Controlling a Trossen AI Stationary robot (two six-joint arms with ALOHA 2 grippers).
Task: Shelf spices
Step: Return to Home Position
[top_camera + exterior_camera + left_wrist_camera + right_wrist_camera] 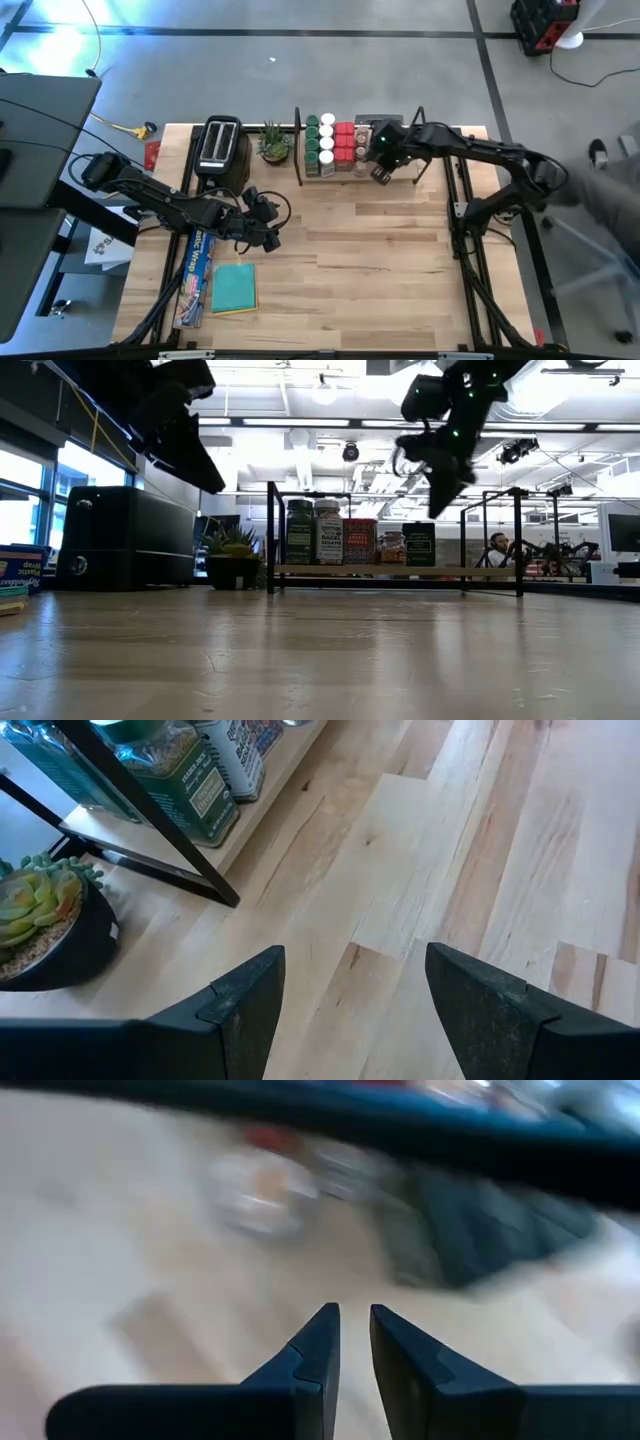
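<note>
Since the spices (333, 145) are on the shelf (450, 571), my right gripper (353, 1312), pinched together and empty there, should head home next; left gripper (355, 952) idles spread, near-left.

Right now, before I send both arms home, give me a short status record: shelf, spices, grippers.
shelf: back edge of table, right of the plant
spices: in rows on the shelf; green lids leftmost, then white lids, red tins
left gripper: open, empty, over bare table in front of the plant
right gripper: nearly closed, empty, raised over the shelf's right part
spices off shelf: none visible in high view
toaster: left of the plant
</note>
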